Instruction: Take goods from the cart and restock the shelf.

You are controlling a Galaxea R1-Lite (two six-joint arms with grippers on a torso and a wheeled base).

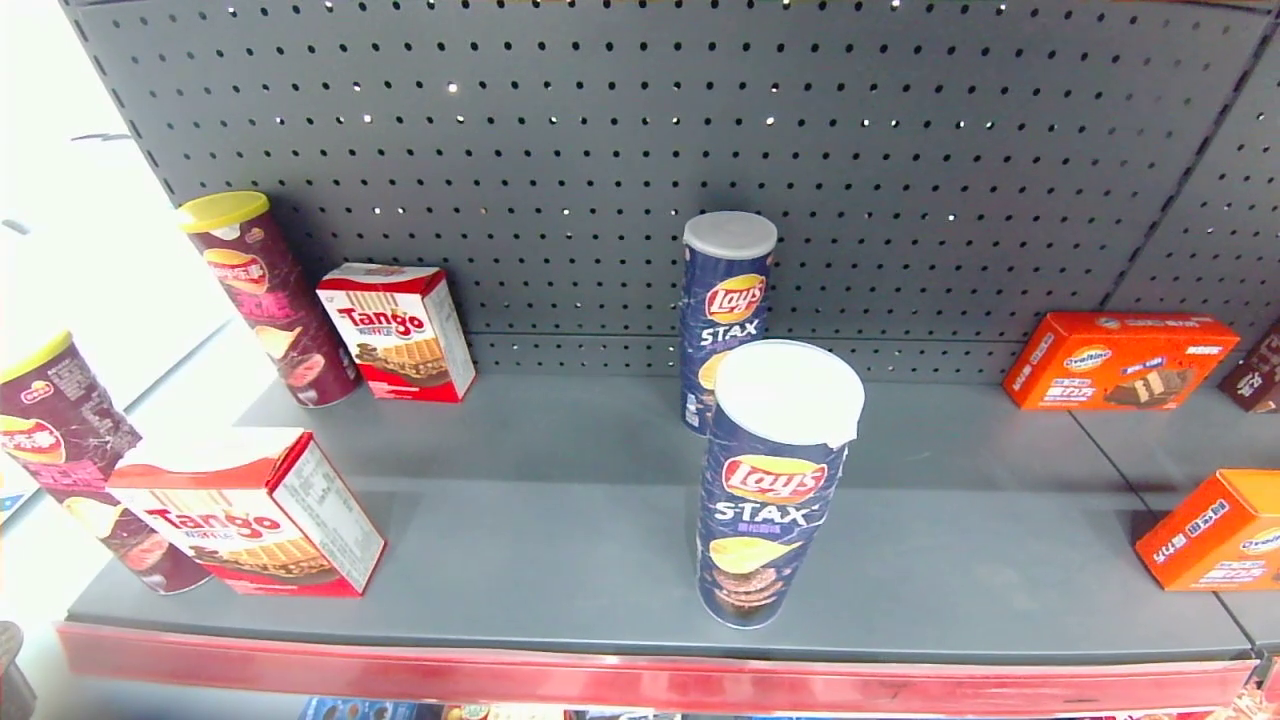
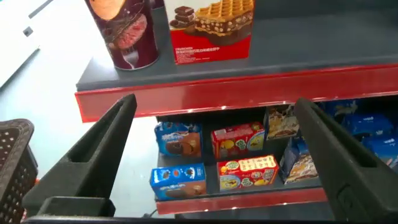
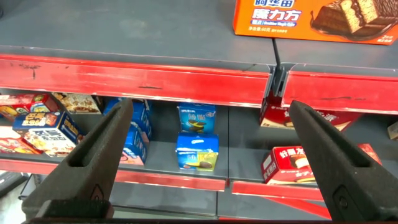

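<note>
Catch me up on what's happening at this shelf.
A two-armed robot is restocking a store shelf. Right now it handles nothing: the left gripper and right gripper are both open and empty, facing the shelf's red front edge. Two dark blue chip cans stand mid-shelf, one behind the other, with maroon cans and wafer boxes to the left and orange boxes to the right.

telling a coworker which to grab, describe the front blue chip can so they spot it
On the grey shelf with the red front edge, look near the middle. Two dark blue cans stand there; the front blue can is nearer the red edge, while the rear blue can stands by the pegboard.
</note>
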